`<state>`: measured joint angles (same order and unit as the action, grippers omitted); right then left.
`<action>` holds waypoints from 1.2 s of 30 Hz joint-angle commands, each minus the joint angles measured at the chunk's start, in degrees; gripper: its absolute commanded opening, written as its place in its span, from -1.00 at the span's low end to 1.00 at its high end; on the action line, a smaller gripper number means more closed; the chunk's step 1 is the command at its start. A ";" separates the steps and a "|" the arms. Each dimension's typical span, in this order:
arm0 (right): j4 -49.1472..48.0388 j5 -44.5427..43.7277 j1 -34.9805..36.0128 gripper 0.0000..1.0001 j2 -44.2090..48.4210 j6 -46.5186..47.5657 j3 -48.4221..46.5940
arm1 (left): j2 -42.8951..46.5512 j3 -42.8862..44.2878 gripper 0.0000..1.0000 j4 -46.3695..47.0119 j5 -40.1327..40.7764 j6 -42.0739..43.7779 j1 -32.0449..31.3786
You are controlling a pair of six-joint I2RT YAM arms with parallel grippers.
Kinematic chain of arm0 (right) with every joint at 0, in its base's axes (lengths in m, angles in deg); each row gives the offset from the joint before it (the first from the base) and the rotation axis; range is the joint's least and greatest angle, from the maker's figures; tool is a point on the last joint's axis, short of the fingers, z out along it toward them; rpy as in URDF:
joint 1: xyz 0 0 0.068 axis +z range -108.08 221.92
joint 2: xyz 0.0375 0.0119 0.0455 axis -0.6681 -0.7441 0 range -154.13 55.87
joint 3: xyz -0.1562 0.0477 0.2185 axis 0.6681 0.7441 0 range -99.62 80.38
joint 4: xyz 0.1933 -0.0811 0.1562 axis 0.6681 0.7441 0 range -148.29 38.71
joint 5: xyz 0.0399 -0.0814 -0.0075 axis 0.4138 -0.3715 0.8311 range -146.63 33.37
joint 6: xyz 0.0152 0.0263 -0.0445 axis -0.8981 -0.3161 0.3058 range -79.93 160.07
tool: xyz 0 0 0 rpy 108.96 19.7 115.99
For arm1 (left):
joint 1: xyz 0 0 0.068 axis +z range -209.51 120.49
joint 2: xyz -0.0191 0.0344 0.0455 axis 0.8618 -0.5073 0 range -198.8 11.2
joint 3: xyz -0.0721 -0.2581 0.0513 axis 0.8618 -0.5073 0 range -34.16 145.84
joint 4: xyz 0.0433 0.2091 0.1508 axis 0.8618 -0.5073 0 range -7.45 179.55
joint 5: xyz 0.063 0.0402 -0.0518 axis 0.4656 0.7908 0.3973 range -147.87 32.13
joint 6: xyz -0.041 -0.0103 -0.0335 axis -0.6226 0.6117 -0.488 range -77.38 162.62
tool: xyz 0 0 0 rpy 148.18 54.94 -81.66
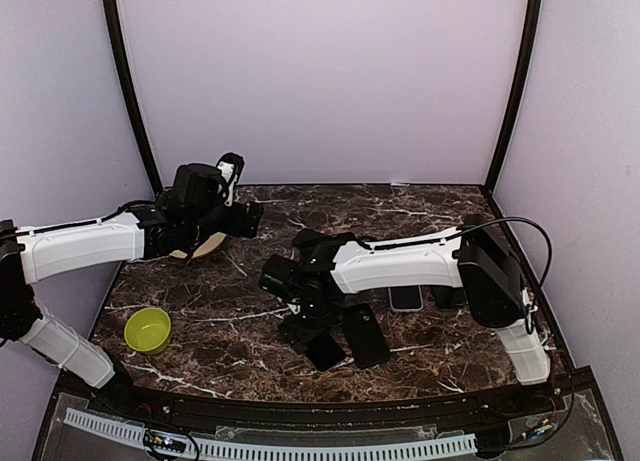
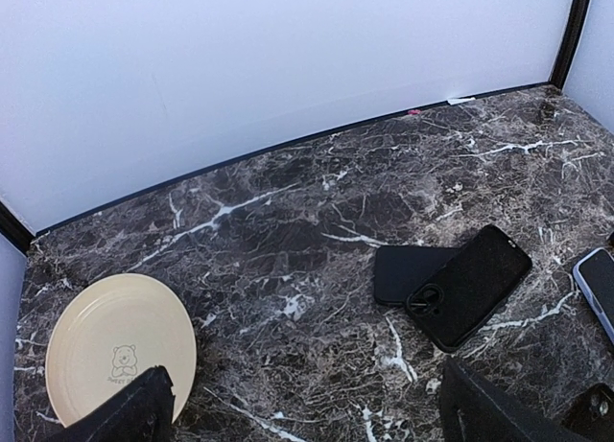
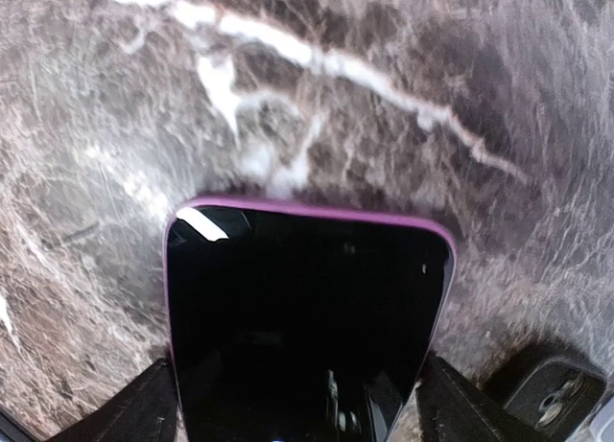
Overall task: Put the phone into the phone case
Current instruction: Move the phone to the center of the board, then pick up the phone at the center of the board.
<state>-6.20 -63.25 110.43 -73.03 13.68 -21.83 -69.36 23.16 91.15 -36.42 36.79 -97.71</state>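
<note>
Overhead from behind, left wrist wide, right wrist close on phone [image 3: 307, 308]

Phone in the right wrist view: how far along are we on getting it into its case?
Done: the right gripper is at the phone, jaws flanking its purple-rimmed sides. In hand: the grasp; I cannot tell whether it is gripped yet. Left: the black phone case lies beside the phone, which is not in it, so lifting, aligning and seating remain. The left gripper is open, holding nothing.
</note>
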 commanded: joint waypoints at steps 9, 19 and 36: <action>6.35 1.87 0.55 0.66 -4.49 1.13 0.55 | 1.40 1.12 0.97 0.15 -1.47 -0.39 -0.08; 5.65 -0.98 0.91 0.13 -4.56 -0.16 -0.28 | 1.69 1.08 0.98 0.17 -1.55 -0.33 0.02; -11.02 -2.33 0.86 -0.33 12.37 -2.50 7.94 | 1.90 0.89 0.98 0.40 0.27 0.41 0.02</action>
<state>-12.75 -63.33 110.93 -65.20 12.30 -13.64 -69.33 23.16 91.15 -37.36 36.81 -97.71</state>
